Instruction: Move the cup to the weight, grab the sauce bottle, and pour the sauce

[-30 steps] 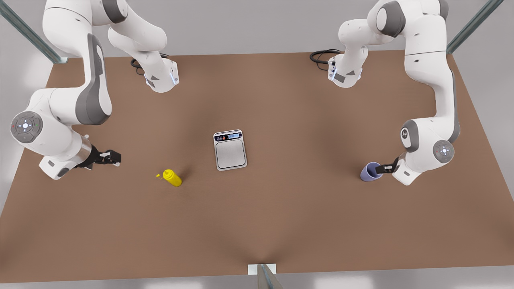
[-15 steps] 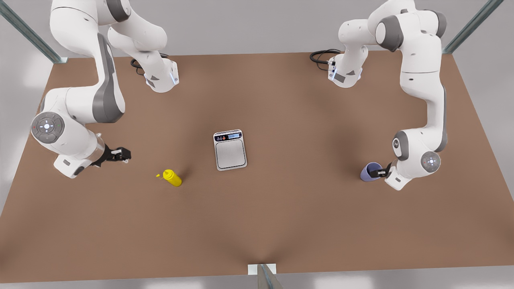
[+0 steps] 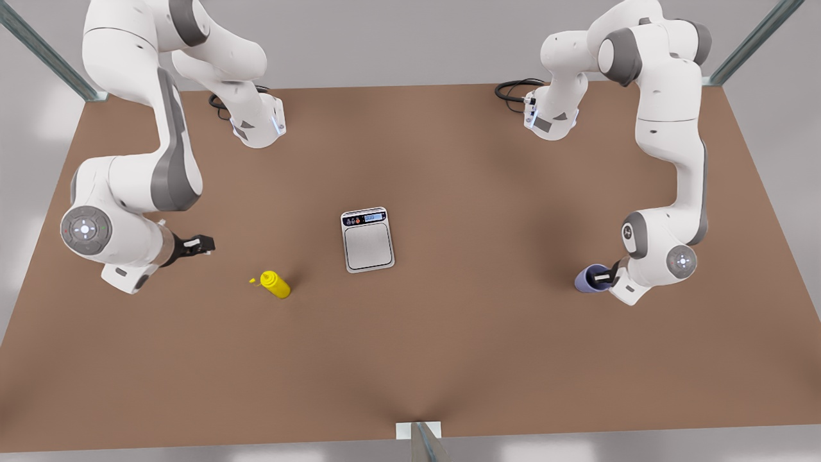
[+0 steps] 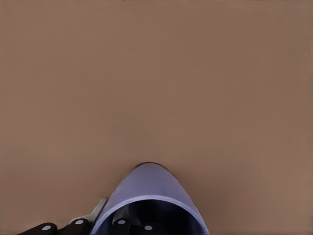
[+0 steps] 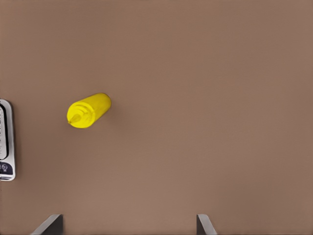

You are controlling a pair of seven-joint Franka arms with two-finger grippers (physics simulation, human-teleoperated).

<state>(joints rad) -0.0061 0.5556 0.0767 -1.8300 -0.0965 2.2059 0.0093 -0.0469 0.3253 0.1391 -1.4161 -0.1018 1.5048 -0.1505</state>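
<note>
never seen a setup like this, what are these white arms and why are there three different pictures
These are simulator renders of two white robot arms bolted to a brown table, each ending in a two-finger pincer.

The wide picture comes from a camera looking down on the whole table. The other two come from small cameras on the arms' wrists.

On the table lie a silver kitchen scale in the middle, a yellow sauce bottle and a lavender cup.

The left pincer, on the front view's right, is at the cup's rim, with one finger inside the cup; whether it grips yet cannot be told. The right pincer, on the front view's left, is open and hovers near the bottle, holding nothing.
</note>
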